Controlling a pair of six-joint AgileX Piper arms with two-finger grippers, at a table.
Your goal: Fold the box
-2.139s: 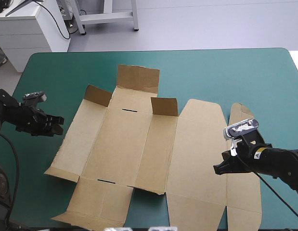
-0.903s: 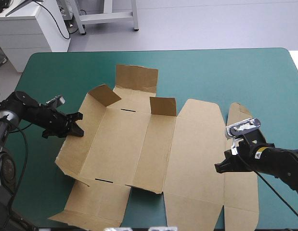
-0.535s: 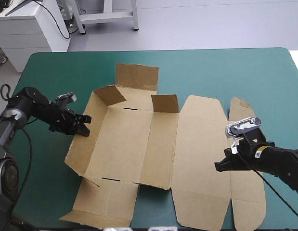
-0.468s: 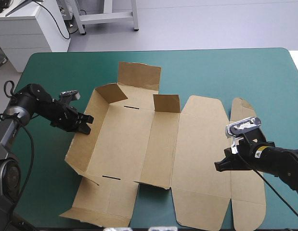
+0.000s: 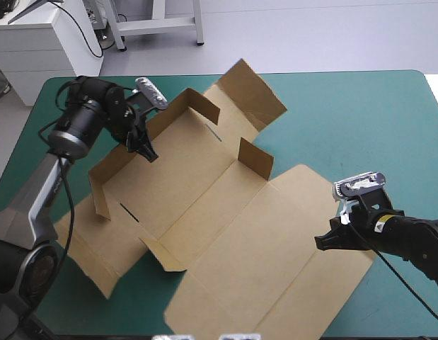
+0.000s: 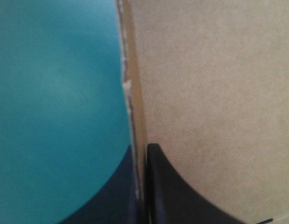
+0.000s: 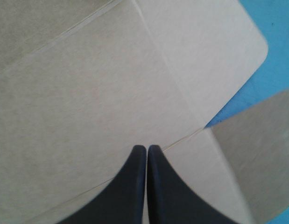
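Observation:
The brown box (image 5: 226,212) is a cut sheet lying askew across the teal-green table, its left wall (image 5: 116,159) raised. My left gripper (image 5: 146,150) is shut on that wall's upper edge. In the left wrist view the board's edge (image 6: 135,93) runs between the nearly closed fingers of the left gripper (image 6: 140,149). A small flap (image 5: 255,159) stands upright mid-sheet and another flap (image 5: 248,86) tilts up at the far end. My right gripper (image 5: 323,245) is shut, its tip above the flat lid panel (image 5: 275,262). In its own wrist view the right gripper (image 7: 146,147) hangs over plain board (image 7: 88,93).
The sheet's near corner (image 5: 177,317) lies close to the table's front edge. Bare teal-green cover (image 5: 367,127) shows at the far right and along the left edge (image 5: 35,142).
My left gripper has closed on the left wall, lifted it and swung toward the far side. The whole sheet turned clockwise with it. The right gripper stayed in place.

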